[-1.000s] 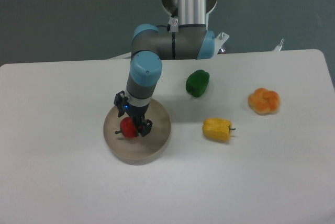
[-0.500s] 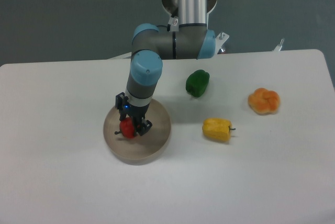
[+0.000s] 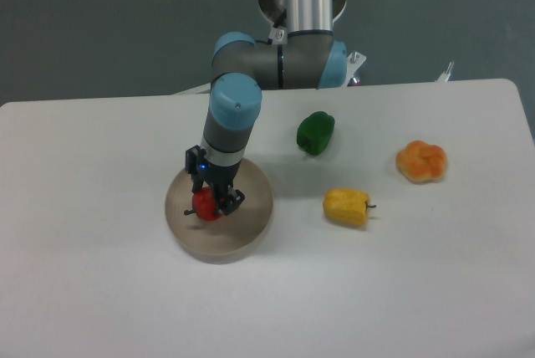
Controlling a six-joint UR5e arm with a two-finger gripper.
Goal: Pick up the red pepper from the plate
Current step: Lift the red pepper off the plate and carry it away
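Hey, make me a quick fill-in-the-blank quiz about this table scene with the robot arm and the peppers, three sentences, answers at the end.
1. The gripper is closed around the ____ pepper.
2. That pepper is over the round beige ____.
3. Between the green pepper and the orange pepper, nearer the camera, lies the ____ pepper.

Missing words: red; plate; yellow

No text, label, brand, number or sign can be read anywhere in the camera view; every surface appears unmarked.
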